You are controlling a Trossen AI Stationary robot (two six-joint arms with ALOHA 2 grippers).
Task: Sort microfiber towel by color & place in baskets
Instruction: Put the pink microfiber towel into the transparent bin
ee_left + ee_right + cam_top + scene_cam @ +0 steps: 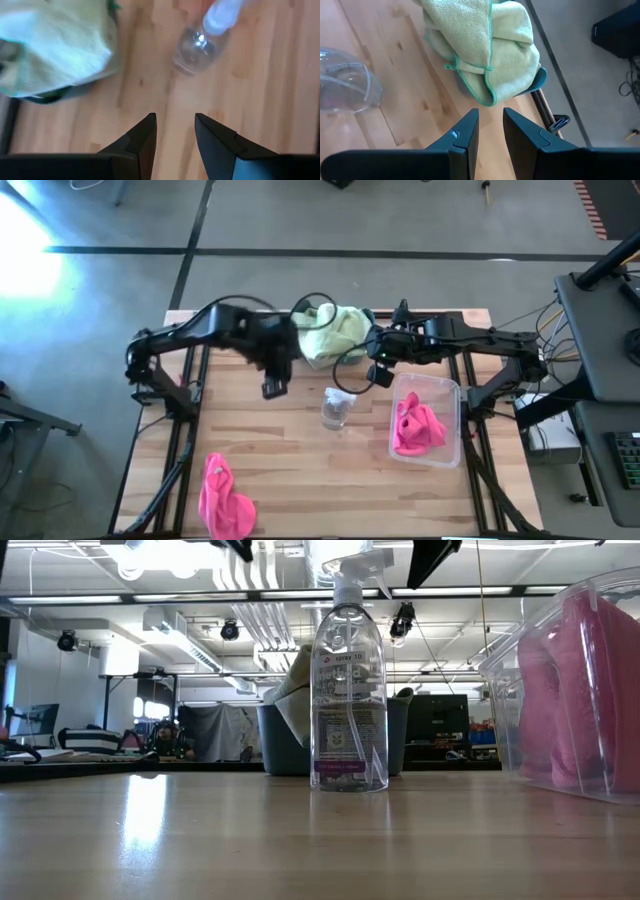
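Light green microfiber towels (335,332) (485,45) lie heaped over the dark teal basket (541,78) (282,745) at the table's far middle, draping over its rim. Pink towels (416,426) lie inside the clear basket (452,392) at the right. One more pink towel (222,500) lies crumpled on the table near the front left. My left gripper (272,388) (175,117) hangs open above bare table, left of the spray bottle. My right gripper (380,376) (491,111) hangs open just near of the green heap, nothing between its fingers.
A small clear spray bottle (338,408) (348,680) stands upright at the table's middle, between the two grippers and beside the clear basket. Bare wood lies along the front middle. Cables loop over the green heap (318,308).
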